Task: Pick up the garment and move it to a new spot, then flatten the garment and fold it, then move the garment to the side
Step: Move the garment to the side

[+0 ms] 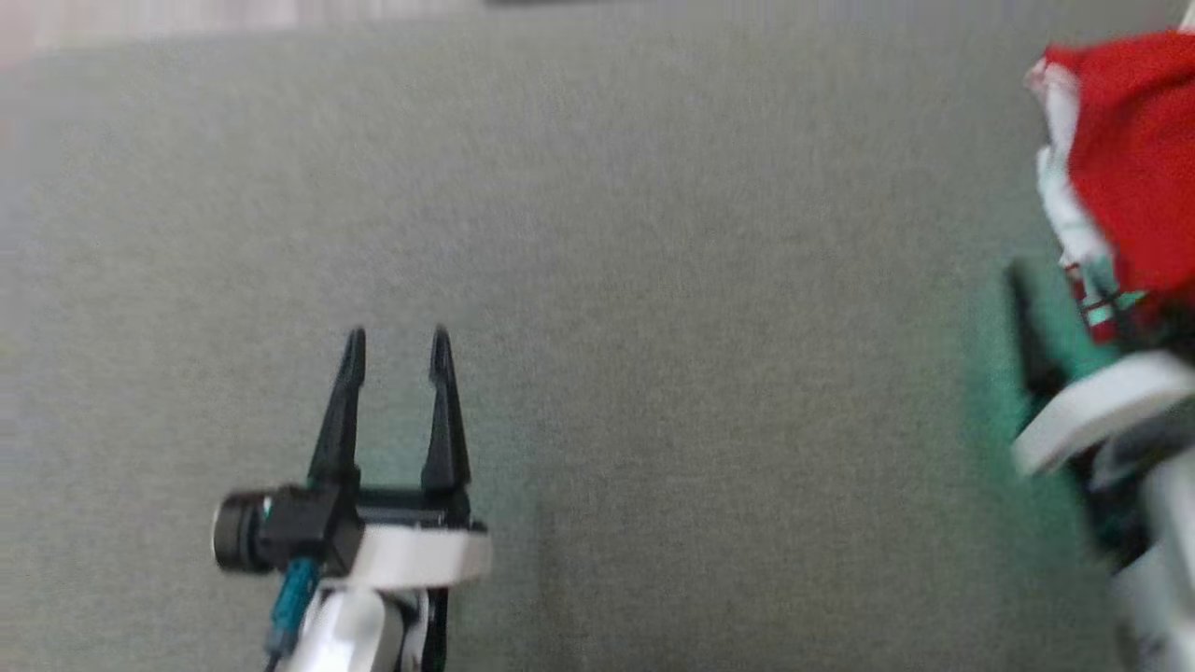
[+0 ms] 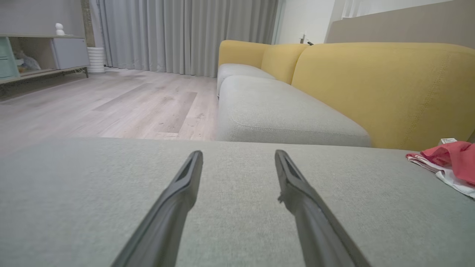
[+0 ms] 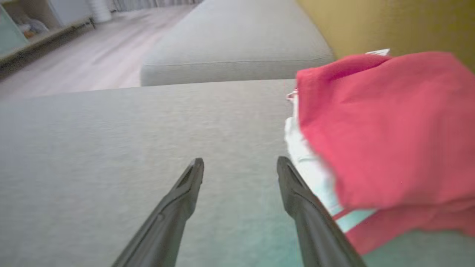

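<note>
dark-fingered left gripper (image 1: pixel 397 341) hangs spread, empty. right gripper (image 3: pixel 240 163), also spread, sits just beside the crumpled red-and-white cloth garment (image 3: pixel 382 126); closing here could miss it

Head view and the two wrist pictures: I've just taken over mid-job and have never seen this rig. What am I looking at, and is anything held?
This is a two-armed robot. The head view looks down from its head onto the grey cushion. The left hand shows there, open and holding nothing. Each wrist view looks along one hand's two dark fingers. The right hand is open too. The red and white garment lies bunched beside one of its fingers, not between them. Nothing is held.
</note>
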Available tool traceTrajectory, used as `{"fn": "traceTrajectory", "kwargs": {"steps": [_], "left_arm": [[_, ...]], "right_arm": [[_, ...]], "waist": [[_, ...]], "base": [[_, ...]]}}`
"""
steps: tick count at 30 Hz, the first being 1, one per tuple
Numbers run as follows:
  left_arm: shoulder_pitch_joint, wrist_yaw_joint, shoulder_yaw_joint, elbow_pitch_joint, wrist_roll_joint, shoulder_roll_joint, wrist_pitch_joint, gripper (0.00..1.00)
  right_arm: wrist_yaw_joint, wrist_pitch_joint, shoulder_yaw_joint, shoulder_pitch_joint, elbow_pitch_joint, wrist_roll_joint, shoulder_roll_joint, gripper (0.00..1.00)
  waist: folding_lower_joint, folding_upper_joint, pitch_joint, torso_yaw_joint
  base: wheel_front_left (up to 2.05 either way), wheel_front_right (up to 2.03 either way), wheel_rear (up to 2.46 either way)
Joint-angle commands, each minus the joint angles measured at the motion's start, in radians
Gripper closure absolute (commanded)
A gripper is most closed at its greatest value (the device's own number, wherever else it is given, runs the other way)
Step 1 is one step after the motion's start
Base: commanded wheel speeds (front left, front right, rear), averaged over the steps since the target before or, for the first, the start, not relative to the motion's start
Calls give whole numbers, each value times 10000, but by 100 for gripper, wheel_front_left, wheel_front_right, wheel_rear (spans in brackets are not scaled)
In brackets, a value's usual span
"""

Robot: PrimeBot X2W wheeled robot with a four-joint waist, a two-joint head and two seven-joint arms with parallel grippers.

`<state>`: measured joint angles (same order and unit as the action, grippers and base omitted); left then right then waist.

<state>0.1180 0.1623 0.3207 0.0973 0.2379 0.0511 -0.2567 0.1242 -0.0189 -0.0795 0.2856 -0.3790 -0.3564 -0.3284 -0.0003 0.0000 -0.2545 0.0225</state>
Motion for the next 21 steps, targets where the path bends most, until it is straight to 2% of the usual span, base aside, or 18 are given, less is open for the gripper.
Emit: {"fn": "traceTrajectory", "kwargs": {"steps": [1, 5, 7, 9, 14, 21], "left_arm": [[-46, -21, -362, -226, -27, -9, -51, 0], [-810, -25, -678, 122, -157, -9, -51, 0], [-1158, -61, -866, 179, -268, -9, -51, 0], [-1447, -131, -1036, 166, -343, -9, -51, 0], [-1964, -367, -1240, -11, -796, -9, -51, 0], [-2245, -630, -1409, -18, -1132, -9, -51, 0]], "right_arm": [[65, 289, -185, -123, 154, -119, -100, 0], [65, 2112, -1103, -1106, -528, -339, 795, 0], [65, 2625, -1403, -1481, -762, -308, 1128, 0], [65, 2783, -1500, -1731, -686, -30, 1384, 0], [65, 2802, -651, -2790, 990, 872, 2164, 0], [65, 2805, -375, -3480, 1533, 1362, 2532, 0]], "waist": [[3, 0, 1267, 246], [3, 0, 2420, 404], [3, 0, 2744, 435], [3, 0, 3004, 444], [3, 0, 3383, 430], [3, 0, 3550, 358]], "base": [[0, 0, 0], [0, 0, 0], [0, 0, 0], [0, 0, 0], [0, 0, 0], [0, 0, 0]]}}
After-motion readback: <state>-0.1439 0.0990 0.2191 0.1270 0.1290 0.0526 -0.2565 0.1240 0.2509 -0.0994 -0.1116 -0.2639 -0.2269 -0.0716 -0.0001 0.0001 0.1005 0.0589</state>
